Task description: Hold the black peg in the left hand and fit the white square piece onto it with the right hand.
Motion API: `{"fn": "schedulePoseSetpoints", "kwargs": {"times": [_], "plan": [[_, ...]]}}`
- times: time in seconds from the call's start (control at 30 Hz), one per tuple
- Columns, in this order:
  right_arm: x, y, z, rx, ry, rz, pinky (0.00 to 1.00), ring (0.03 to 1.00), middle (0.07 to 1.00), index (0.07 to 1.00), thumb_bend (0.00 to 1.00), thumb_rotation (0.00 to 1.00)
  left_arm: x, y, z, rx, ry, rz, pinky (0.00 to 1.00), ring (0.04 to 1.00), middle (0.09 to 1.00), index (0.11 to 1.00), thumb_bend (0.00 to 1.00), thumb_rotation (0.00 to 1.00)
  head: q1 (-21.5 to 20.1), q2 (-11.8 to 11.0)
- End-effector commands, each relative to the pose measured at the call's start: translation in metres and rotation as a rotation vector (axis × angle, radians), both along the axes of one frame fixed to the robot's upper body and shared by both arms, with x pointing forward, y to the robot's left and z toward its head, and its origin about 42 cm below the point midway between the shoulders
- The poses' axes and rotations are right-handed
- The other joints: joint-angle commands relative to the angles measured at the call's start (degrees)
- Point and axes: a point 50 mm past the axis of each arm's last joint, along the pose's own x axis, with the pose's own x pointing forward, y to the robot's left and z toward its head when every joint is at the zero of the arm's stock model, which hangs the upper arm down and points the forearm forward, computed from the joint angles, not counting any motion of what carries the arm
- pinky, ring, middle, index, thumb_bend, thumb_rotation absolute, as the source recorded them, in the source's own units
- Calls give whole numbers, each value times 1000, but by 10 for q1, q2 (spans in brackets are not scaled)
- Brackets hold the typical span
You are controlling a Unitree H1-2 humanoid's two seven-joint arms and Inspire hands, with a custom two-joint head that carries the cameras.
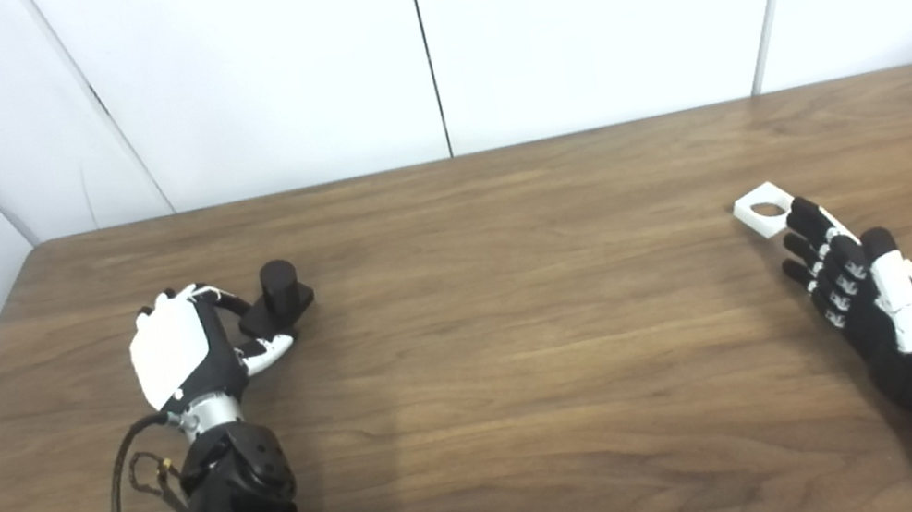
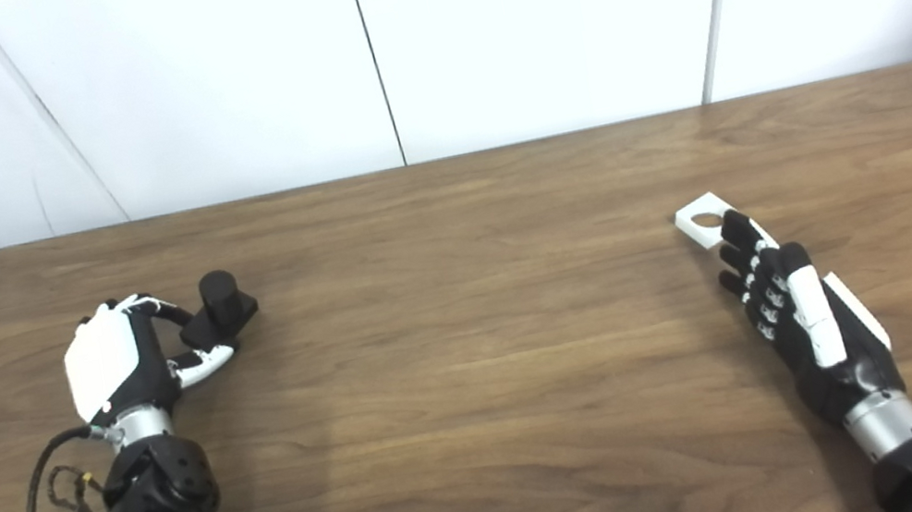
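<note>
Each arm ends in a black forearm housing joined to the hand by a short bare-metal wrist collar. The left hand has a white back plate over a black frame, with fingers in black and white; a black cable loops along the outside of its forearm, beside a thinner looped wire. The right hand is mostly black, with pale marks along the fingers, a white thumb panel, and a cable leaving the wrist.

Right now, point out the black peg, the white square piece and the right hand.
black peg (image 1: 278,280), left eye view, cylinder top.
white square piece (image 1: 758,201), left eye view, rim beside hole.
right hand (image 2: 804,316), right eye view, hand's middle.
</note>
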Motion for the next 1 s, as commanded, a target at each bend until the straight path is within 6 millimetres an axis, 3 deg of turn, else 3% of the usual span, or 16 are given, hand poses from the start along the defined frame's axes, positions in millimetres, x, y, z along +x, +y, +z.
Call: {"fn": "schedulePoseSetpoints", "kwargs": {"times": [0.0, 0.57, 0.87, 0.97], "plan": [[-5, -3, -5, -2, 18, -5, 993, 1000, 1000, 986, 696, 1000, 4, -1, 18, 8, -56, -11, 1000, 972, 871, 481, 548, 184, 1, 1], [-3, 3, -2, 14, 18, 27, 1000, 1000, 1000, 992, 701, 1000, -34, -62, 25, -54, -77, -227, 1000, 957, 872, 494, 541, 207, -7, 7], [-3, 8, -1, 27, 19, 30, 1000, 1000, 1000, 996, 698, 1000, -68, -97, 16, -69, -68, -341, 997, 962, 891, 513, 522, 254, -11, 9], [-3, 10, -1, 25, 19, 33, 1000, 1000, 1000, 997, 698, 1000, -82, -108, 15, -87, -71, -383, 997, 966, 894, 522, 522, 217, -13, 10]]}}
